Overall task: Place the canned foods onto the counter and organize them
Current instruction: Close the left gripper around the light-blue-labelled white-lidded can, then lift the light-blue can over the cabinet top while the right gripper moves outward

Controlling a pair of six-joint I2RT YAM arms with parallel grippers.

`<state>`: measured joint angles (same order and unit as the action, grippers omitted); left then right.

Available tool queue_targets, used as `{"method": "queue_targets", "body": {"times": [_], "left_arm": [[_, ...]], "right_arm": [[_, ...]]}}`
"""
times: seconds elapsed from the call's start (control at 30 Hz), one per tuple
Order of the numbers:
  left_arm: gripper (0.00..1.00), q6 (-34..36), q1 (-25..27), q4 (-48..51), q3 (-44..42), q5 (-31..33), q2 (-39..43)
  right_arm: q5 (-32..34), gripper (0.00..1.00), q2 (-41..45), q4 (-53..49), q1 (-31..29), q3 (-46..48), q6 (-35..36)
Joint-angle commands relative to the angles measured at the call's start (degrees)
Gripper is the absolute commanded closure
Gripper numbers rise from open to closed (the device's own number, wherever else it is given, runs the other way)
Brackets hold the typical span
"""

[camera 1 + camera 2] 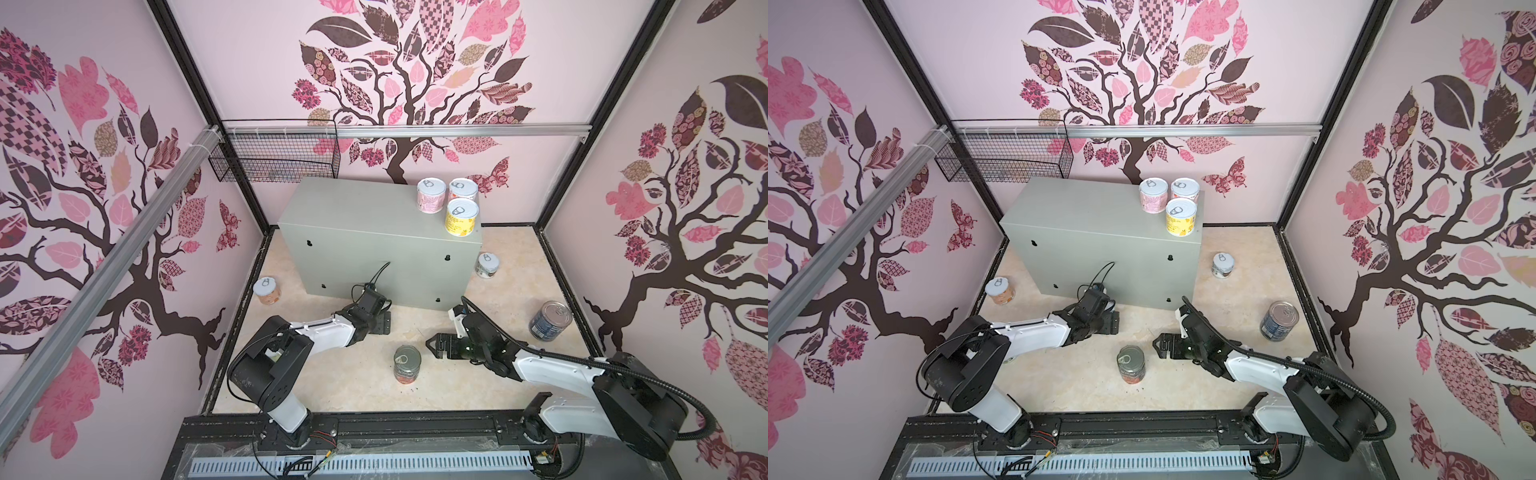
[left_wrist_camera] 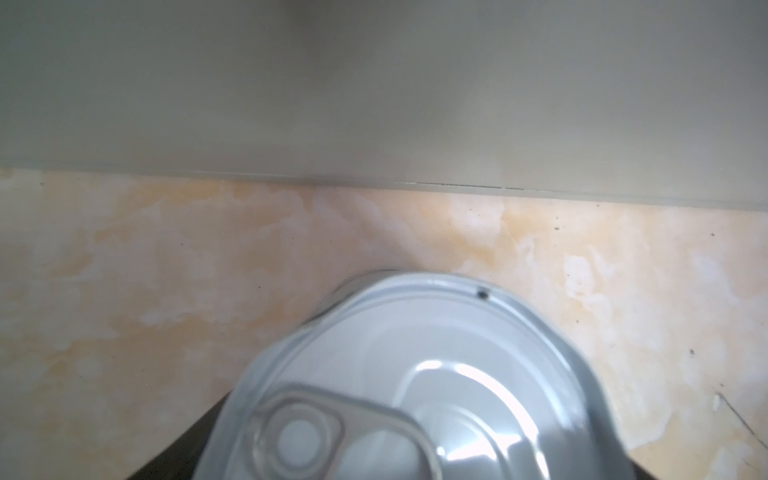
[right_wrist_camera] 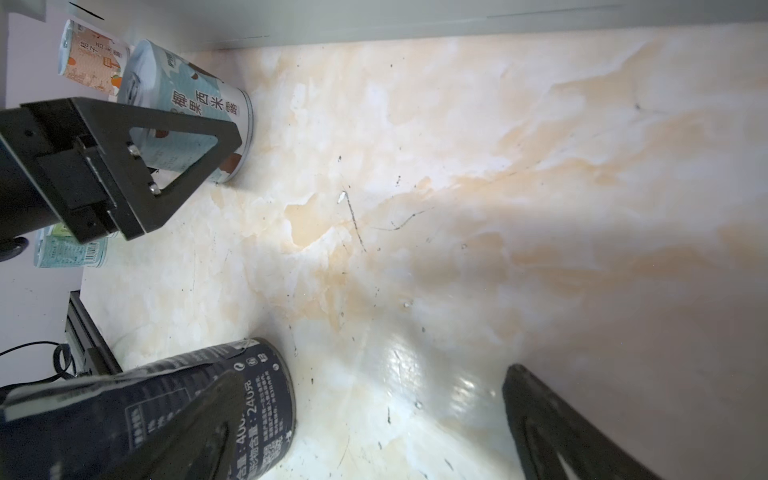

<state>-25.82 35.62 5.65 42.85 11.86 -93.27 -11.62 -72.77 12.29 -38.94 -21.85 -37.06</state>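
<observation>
The surface, a large plain grey metal box [image 1: 353, 224], carried three short pull-tab cans at its right end: a pink-labelled can [image 1: 431, 195], a white-and-red can [image 1: 462, 190] and a yellow-labelled can [image 1: 461, 217]. The yellow one stood close to the front edge.

The left end effector [image 1: 376, 318] hung low over a short pale blue can [image 3: 195, 104] on the marbled floor [image 1: 340, 374], just in front of the box. You could not tell from the views whether its jaws had closed on the can.

The right end effector [image 1: 434, 343] stood wide open and held nothing. One finger [image 3: 199, 415] lay just beside the tall metal-topped can with the dark and reddish label [image 1: 407, 364].

Hazards, as judged:
- An off-centre grip on the smooth pale blue can could let it slip or tip during the lift.
- A lift made this near the box could strike its front face.
- Setting down near the yellow can could push it off the edge.
- A sideways sweep of the right end effector could topple the tall can.
</observation>
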Motion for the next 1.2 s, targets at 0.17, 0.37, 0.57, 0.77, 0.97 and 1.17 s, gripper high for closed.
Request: {"method": "queue_targets", "body": {"times": [0.17,0.37,0.57,0.77,0.97,1.17], "left_arm": [[0.22,0.80,-0.17,-1.80,0.93,3.66,-0.50],[0.43,1.11,0.14,-2.31,0.05,3.94,1.30],[0.50,1.39,0.86,-0.62,-0.25,4.16,4.94],[0.50,1.02,1.89,1.97,-0.34,4.26,10.38],[0.50,-0.18,2.93,5.40,-1.27,4.03,17.34],[0.50,-1.57,4.04,10.17,-1.05,1.87,25.48]], "right_arm": [[-0.43,0.00,-1.66,0.44,-0.26,-2.40,1.55],[-0.51,0.00,-1.98,0.16,-0.28,-2.41,1.67],[-0.34,0.00,-0.66,-0.38,-0.27,-1.97,1.51],[-0.01,0.00,1.91,-1.84,-0.26,-1.63,1.23],[0.80,0.00,6.49,-4.75,-0.26,-1.14,1.15],[1.40,0.00,11.12,-7.55,-0.26,-0.92,0.46]]}}
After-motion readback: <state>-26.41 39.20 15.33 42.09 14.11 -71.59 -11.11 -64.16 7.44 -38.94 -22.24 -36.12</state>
